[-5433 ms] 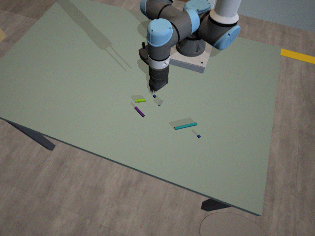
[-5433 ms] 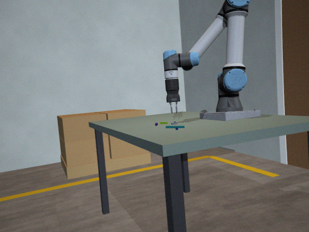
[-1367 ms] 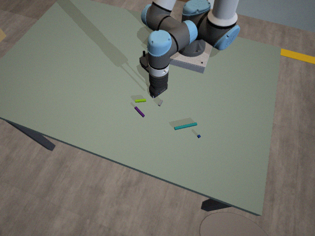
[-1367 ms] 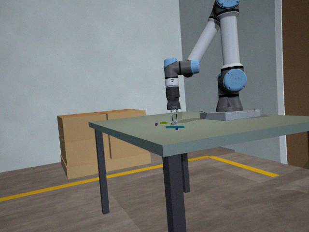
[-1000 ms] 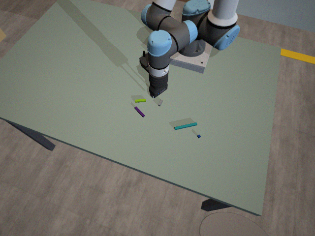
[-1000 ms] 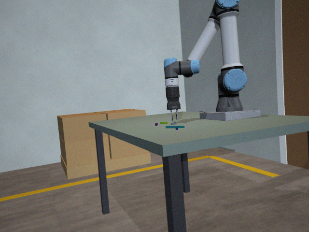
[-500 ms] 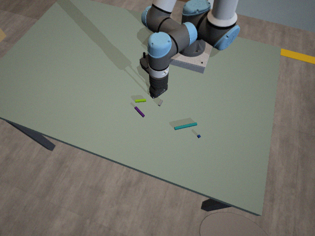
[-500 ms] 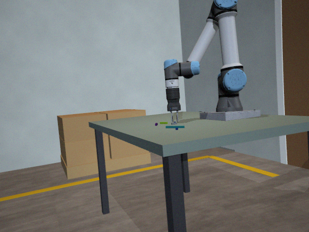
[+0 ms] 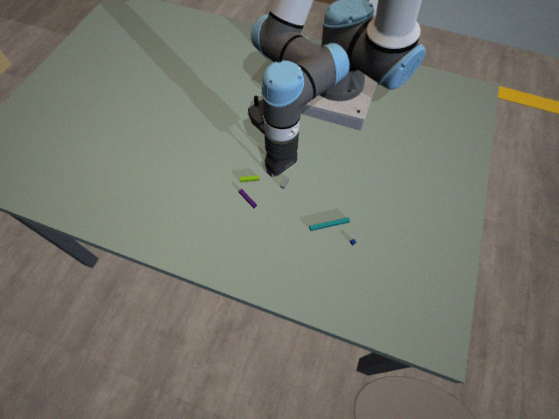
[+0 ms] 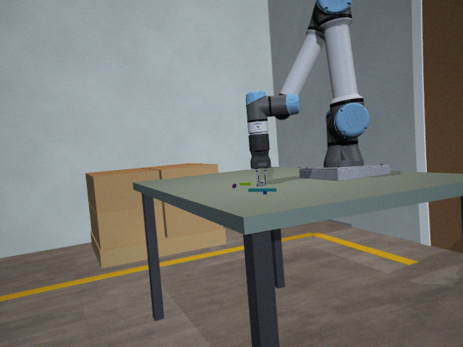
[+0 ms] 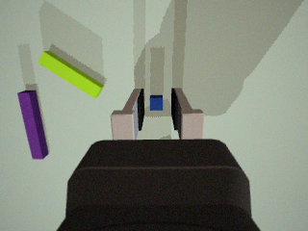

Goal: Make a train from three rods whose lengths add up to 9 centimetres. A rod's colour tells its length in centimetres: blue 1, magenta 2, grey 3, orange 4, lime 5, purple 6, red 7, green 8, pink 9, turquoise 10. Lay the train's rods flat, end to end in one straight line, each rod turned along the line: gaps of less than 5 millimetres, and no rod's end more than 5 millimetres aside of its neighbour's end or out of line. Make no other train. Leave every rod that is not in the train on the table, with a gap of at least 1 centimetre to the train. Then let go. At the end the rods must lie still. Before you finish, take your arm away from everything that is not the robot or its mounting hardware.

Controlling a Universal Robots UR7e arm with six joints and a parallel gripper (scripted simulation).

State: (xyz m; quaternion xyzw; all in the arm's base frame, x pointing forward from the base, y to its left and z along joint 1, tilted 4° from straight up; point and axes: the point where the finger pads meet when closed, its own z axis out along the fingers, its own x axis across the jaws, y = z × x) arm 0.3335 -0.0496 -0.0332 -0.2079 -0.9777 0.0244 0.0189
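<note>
- My end effector (image 11: 157, 111) hangs half open, holding nothing, low above the worktop (image 9: 135, 135) by the grey rod (image 9: 284, 182).
- I judge the fingers should straddle that rod squarely across its width before closing.

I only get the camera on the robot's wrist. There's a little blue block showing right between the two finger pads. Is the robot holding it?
Observer: No. The blue rod you see lies between the open fingers; from the top view, another lies well away from the gripper, which is open and holding nothing.
Visitor: So is anything lying between here and the other blue one?
Observer: Yes, a long turquoise rod that your view misses. It lies flat, close to the other blue rod but not touching it.
Visitor: Then what is the gripper lowered over?
Observer: The blue rod you see. A short grey rod lies right by it, and the gripper's body hides nearly all of it from you.
</note>
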